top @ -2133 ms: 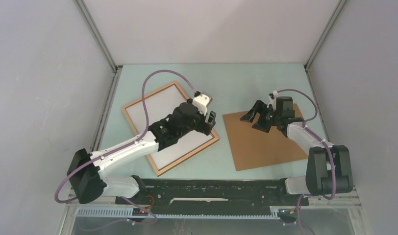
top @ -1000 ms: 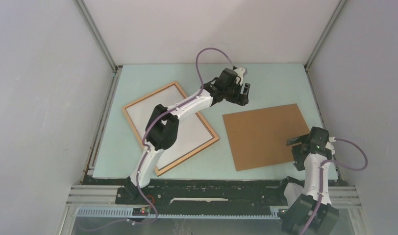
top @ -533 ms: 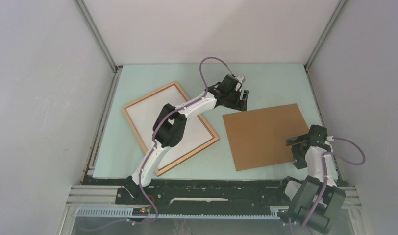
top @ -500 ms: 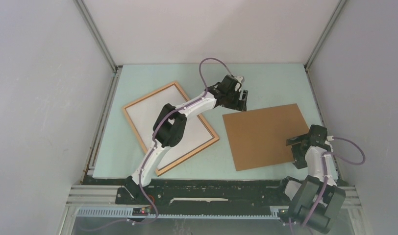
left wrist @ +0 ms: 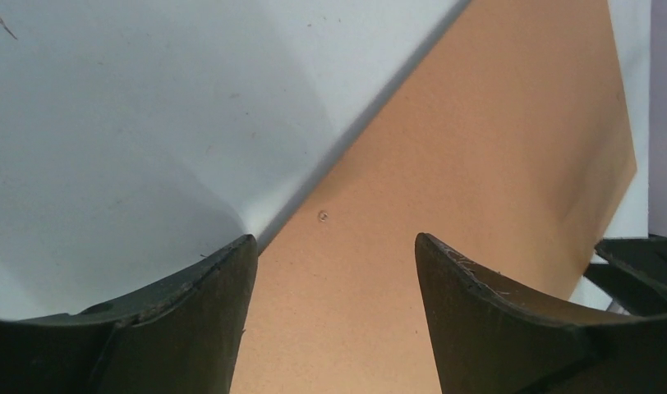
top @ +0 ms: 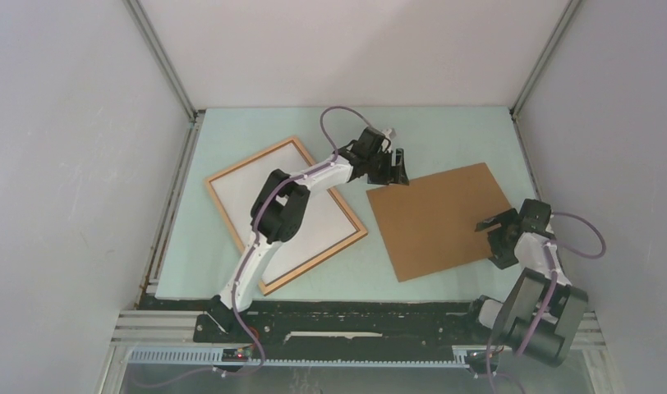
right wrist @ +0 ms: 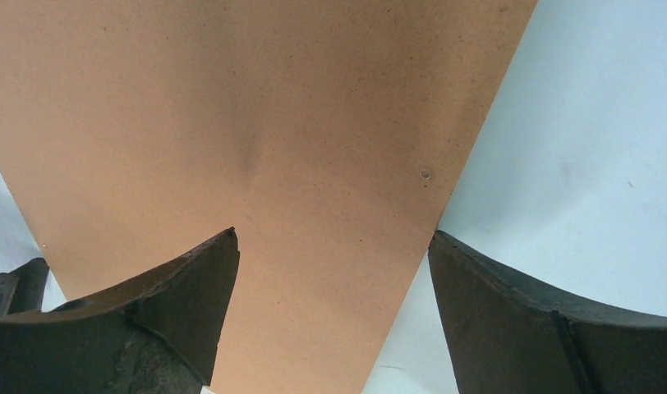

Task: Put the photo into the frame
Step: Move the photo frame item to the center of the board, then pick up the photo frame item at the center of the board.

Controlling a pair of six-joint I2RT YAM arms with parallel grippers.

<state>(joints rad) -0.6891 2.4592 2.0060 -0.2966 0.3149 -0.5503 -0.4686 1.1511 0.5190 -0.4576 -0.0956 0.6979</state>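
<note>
The light wooden frame (top: 250, 158) lies flat on the left of the table, and the photo (top: 232, 197) fills it with its plain white side up. To its right lies a brown backing board (top: 437, 222). My left gripper (top: 395, 169) hangs open over the board's far left corner. In the left wrist view the gripper (left wrist: 334, 238) has the board (left wrist: 478, 148) running under and between its spread fingers. My right gripper (top: 494, 234) is open at the board's near right corner. In the right wrist view a straight edge of the board (right wrist: 232, 98) runs between the fingers of the gripper (right wrist: 332, 234).
The pale green table (top: 445, 135) is boxed in by grey walls at the back and on both sides. The left arm (top: 273, 209) stretches across the frame and the photo. A black rail (top: 355, 316) runs along the near edge.
The left gripper has come down from over the frame onto the board's far left corner. The right gripper has moved up to the near right corner. The board has turned slightly and shifted left.
</note>
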